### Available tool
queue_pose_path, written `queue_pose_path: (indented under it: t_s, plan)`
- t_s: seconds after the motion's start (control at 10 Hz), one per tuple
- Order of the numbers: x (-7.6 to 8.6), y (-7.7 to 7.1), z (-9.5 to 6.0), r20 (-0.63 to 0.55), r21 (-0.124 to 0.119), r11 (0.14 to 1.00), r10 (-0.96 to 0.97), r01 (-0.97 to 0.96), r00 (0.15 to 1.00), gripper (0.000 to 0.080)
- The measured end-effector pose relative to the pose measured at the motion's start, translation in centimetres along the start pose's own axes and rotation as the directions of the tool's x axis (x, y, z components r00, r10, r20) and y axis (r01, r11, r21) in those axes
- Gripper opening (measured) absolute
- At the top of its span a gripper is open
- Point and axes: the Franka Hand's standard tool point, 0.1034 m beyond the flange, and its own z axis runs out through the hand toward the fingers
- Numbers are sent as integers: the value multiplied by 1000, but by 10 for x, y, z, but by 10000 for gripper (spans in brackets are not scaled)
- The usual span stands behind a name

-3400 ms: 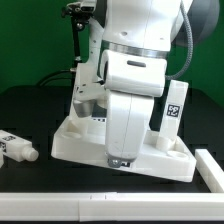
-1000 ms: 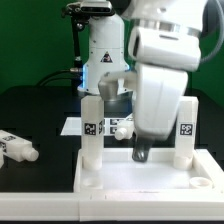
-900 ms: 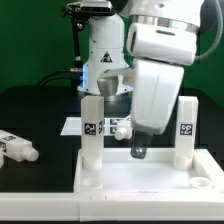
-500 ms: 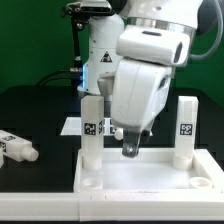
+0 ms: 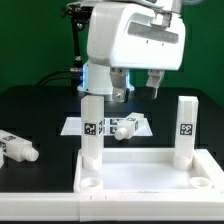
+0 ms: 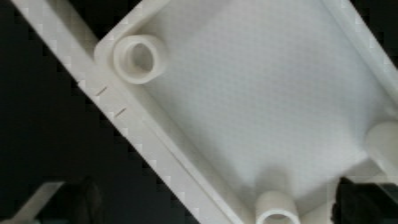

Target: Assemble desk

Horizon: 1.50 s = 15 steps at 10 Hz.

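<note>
Gripper [image 5: 137,92]: high, jaws apart, empty; desk panel [image 5: 140,168] near, with two upright legs [image 5: 92,125] in its far sockets; loose leg [image 5: 122,128] farther back than the gripper, just beyond the panel, long axis slanting toward the exterior camera; second loose leg [image 5: 16,148] on the tabletop [image 5: 40,110], well off to the exterior view's left.

A plain green wall [image 5: 30,40] fills the space behind the claw [image 5: 137,90]. Below the claw spreads a matte black tabletop [image 5: 30,110], evenly lit. A long flat white strip [image 5: 40,208] runs along the tabletop's near edge, well below the claw.
</note>
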Motion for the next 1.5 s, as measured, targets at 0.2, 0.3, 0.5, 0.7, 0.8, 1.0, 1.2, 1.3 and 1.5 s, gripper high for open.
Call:
queue_pose_path:
  t_s: [0.2, 0.3, 0.5, 0.7, 0.8, 1.0, 1.2, 1.3, 1.5]
  plan:
    - [0, 0, 0, 0, 0, 996, 86, -86, 996, 649]
    - [-2, -1, -3, 0, 7, 983, 182, -182, 983, 649]
    - [-27, -10, -29, -9, 31, 943, 333, -333, 943, 649]
    - [-60, -35, -45, 4, 60, 852, 521, -520, 854, 649]
    - [-59, -35, -43, 8, 58, 792, 609, -608, 793, 649]
    - [-57, -35, -40, 19, 56, 702, 710, -710, 704, 649]
    - [-62, -38, -21, 56, 76, 509, 856, -858, 513, 649]
    - [-68, -50, -8, 74, 76, 414, 905, -907, 419, 649]
    - [-82, -67, 17, 163, 93, 227, 957, -969, 240, 649]
